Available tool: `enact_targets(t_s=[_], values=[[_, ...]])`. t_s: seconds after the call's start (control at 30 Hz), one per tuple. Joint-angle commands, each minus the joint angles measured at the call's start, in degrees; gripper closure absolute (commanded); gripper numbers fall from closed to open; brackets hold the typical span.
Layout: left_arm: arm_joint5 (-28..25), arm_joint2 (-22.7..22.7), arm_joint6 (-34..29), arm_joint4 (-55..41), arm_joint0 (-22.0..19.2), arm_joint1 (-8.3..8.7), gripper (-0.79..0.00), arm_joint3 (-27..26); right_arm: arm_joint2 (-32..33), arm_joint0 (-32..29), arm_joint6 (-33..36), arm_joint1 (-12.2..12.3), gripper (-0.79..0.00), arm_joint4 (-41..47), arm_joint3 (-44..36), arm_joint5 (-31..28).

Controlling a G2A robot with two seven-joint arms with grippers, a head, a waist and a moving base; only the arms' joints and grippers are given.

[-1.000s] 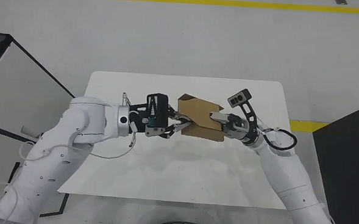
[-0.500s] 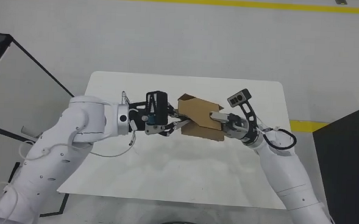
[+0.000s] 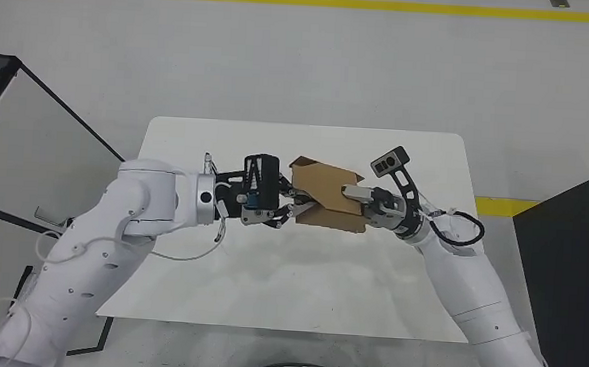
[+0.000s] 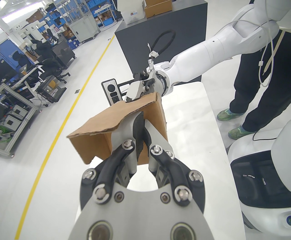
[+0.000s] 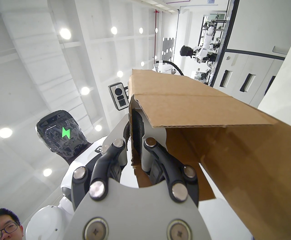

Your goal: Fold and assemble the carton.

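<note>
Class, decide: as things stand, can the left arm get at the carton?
Yes, seemingly: the left claw is shut on one end of the carton; the right claw grips the opposite end, clear of it.

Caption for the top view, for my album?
Left gripper and right gripper pinch opposite sides of a half-folded carton over a white table.

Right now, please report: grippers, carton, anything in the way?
Left gripper shut on one end of carton. Right gripper shut on other end. Carton half-formed, held over table. No obstruction seen.
</note>
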Motion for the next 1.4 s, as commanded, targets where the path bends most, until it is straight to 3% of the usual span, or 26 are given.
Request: enact_targets(t_s=[0.0,0.33,0.67,0.97,1.27,1.37], values=[[0.25,-0.33,-0.05,0.11,-0.15,0.01,0.000,0.21,0.25,0.02,0.01,0.04,0.000,-0.03,0.28,0.05],[0.79,-2.42,0.21,0.46,-0.06,0.21,0.000,0.87,0.77,0.09,-0.24,0.43,0.000,-4.13,0.90,1.55],[0.85,-0.80,0.65,0.79,-0.80,-0.14,0.000,1.30,-0.41,0.59,-1.15,0.53,0.000,-7.45,1.00,2.83],[2.43,-4.20,1.75,1.51,-0.81,0.11,0.000,2.23,0.78,0.64,3.29,0.47,0.000,1.00,3.32,4.72],[4.03,-6.07,3.43,2.75,0.19,0.20,0.000,3.48,-0.58,2.45,9.64,0.10,0.000,9.17,7.18,13.79],[5.76,-6.25,2.97,3.49,0.38,0.14,0.000,3.69,-0.78,2.91,10.30,0.07,0.000,8.95,7.38,13.98]])
